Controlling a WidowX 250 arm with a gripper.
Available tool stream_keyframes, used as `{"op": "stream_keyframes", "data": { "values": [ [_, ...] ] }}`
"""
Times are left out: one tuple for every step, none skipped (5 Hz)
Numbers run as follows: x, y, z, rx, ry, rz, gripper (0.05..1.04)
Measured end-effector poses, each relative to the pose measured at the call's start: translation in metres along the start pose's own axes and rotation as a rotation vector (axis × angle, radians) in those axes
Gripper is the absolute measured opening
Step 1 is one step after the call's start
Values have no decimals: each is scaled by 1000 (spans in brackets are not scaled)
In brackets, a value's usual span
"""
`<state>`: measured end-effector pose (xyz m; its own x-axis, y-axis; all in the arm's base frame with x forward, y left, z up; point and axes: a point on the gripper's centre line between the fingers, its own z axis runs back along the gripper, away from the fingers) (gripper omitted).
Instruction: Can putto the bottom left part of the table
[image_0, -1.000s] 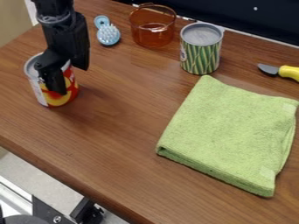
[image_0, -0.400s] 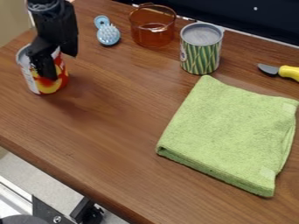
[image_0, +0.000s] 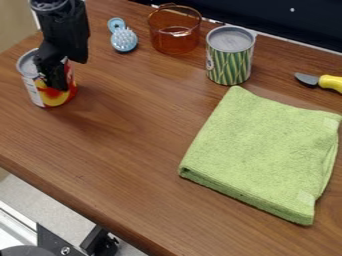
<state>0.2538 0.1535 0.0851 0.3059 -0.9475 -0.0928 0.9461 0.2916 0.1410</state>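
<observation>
The black gripper (image_0: 53, 80) hangs down over the tabletop (image_0: 133, 150) near its left edge, with its jaws closed on the red-and-yellow can (image_0: 48, 96). Part of the grip is hidden, and I cannot tell whether the can's base touches the wood or sits just above it. That can is close to upright, its grey rim showing to the left of the jaws, and it is at the upper left of the view, well apart from the front edge and the bottom left part named in the task. To the right of the arm, towards the far edge, a light blue brush (image_0: 124, 40) lies with its bristles up. Just beside it stands a see-through amber pot (image_0: 175, 42), and to the right of that, apart from it, an upright green-striped can (image_0: 229, 65) with a grey top. A folded green cloth (image_0: 264, 155) lies flat over much of the right half, one corner pointing up to the striped can's base; whether the two touch I cannot tell. Above the cloth, at the right side of the view, is a knife with a dark blade (image_0: 307, 79) and a yellow handle (image_0: 330, 83), the handle cut off by the view. Behind the far edge is a dark panel (image_0: 287, 22); below the front edge, black metal hardware (image_0: 100, 242) shows near a pale floor (image_0: 57, 202).
</observation>
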Motion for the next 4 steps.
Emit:
{"op": "stream_keyframes", "data": {
  "values": [
    [19, -8, 6, -58, -55, 125, 1000],
    [45, -9, 17, -69, -65, 259, 1000],
    [64, -10, 22, -47, -90, 337, 999],
    [80, -11, 27, -42, -90, 392, 1000]
  ]
}}
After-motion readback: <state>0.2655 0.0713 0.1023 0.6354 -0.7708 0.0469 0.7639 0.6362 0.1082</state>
